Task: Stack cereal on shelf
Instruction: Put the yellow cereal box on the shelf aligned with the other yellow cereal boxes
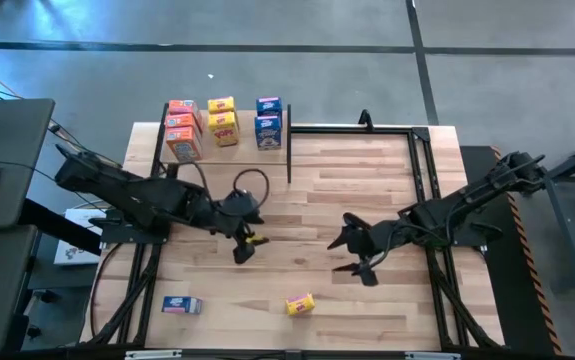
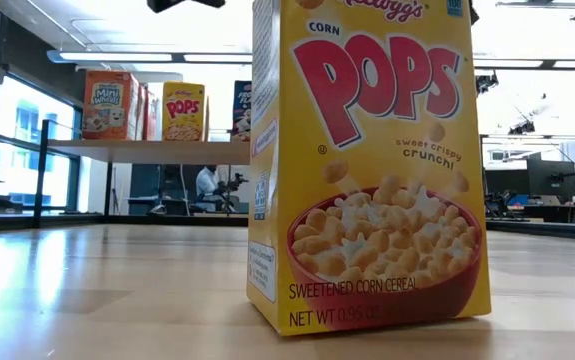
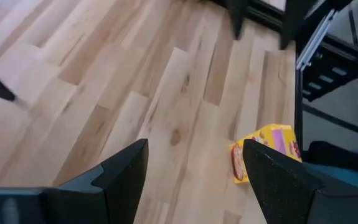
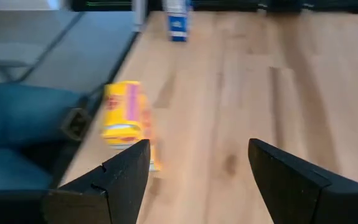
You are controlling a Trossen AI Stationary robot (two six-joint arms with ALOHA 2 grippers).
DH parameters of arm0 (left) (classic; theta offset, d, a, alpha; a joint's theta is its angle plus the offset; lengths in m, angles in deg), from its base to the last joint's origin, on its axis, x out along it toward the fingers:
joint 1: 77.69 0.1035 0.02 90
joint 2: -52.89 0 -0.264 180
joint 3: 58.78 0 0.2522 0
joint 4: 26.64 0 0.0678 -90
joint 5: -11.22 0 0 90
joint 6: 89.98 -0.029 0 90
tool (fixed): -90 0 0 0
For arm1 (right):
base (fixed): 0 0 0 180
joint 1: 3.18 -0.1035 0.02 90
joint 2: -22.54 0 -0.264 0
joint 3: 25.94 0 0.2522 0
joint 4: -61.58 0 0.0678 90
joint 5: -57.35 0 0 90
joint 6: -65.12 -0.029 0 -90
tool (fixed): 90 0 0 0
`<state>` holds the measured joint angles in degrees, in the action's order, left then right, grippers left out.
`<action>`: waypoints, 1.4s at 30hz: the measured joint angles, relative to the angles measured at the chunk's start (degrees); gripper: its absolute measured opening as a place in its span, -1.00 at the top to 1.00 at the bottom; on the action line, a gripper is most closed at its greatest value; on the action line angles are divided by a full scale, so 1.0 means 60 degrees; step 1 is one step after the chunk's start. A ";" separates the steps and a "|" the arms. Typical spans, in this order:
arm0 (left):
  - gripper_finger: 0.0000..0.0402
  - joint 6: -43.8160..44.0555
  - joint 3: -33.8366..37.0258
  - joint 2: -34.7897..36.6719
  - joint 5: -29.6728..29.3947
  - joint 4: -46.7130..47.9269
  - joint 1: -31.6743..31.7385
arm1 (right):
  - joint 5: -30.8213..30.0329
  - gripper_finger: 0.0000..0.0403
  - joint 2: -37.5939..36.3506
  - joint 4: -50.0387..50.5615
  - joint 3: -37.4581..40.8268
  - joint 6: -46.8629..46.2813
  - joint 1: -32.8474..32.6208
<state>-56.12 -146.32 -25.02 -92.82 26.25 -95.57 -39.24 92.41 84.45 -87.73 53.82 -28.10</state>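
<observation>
Yellow cardboard marks the nearest remaining item: a yellow cereal box (image 1: 300, 304) stands on the tabletop (image 1: 367, 180) near its front edge, with a blue cereal box (image 1: 181, 305) apart from it along the same edge. Seven boxes already occupy the shelf (image 1: 237, 152) at the far left corner, three orange-red, two yellow and two blue. The left end effector (image 1: 242, 250) and the right end effector (image 1: 359, 262) hover over mid-tabletop, both with fingers apart and holding nothing. The step in hand appears to be approach for the next pick. The next move likely requires one end effector to descend over a front-edge box and align its fingers across the box's narrow sides.
</observation>
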 joint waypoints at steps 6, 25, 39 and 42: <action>-0.26 -0.0013 0.0000 -0.0954 0.0001 -0.0773 -0.0383 | -0.0875 -0.31 -0.0022 0.0327 0.0001 -0.0079 0.0197; -0.26 0.0345 -0.0015 -0.2879 -0.0002 -0.2834 -0.1594 | -0.0883 -0.31 -0.0029 0.0558 0.0015 -0.0366 0.1099; -0.26 0.0236 -0.0972 -0.2899 -0.0005 -0.3432 -0.1918 | -0.0878 -0.31 -0.0029 0.0607 0.0015 -0.0618 0.1175; -0.26 0.0165 -0.1142 -0.2884 -0.0018 -0.3475 -0.1914 | -0.0878 -0.31 -0.0029 0.0608 0.0018 -0.0618 0.1176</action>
<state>-55.13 -153.17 -42.33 -92.93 5.40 -107.05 -44.51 92.23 88.10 -87.62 50.11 -21.05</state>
